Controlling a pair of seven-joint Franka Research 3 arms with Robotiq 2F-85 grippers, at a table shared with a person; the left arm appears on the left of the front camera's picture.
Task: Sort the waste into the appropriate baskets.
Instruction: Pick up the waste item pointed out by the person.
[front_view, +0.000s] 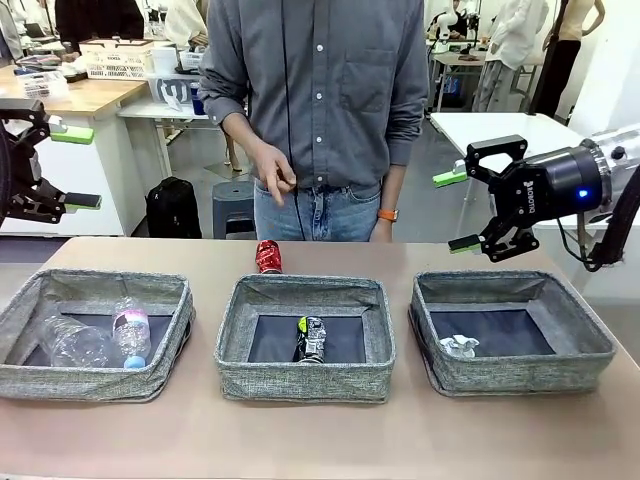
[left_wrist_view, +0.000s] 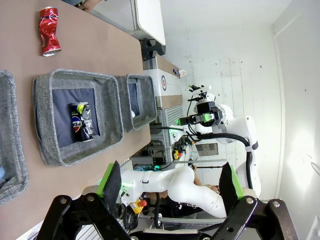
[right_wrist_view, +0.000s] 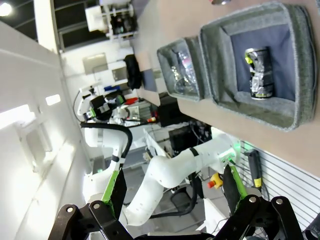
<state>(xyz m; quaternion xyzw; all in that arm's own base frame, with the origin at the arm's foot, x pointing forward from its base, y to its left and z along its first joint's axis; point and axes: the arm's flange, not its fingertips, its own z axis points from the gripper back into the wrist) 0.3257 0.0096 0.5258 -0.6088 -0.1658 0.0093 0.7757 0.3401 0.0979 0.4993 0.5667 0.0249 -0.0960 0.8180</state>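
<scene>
Nearly done: bottles (front_view: 100, 338), dark can (front_view: 312, 339), probably paper wad (front_view: 459, 346) binned; red can (front_view: 268, 257) left on desk (front_view: 320, 435). Both grippers' fingers wide open, empty.

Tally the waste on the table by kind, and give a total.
Plastic bottles: 2, a clear one and a pink-labelled one
Cans: 2, a red can and a dark can
Paper wads: 1
Total: 5
</scene>
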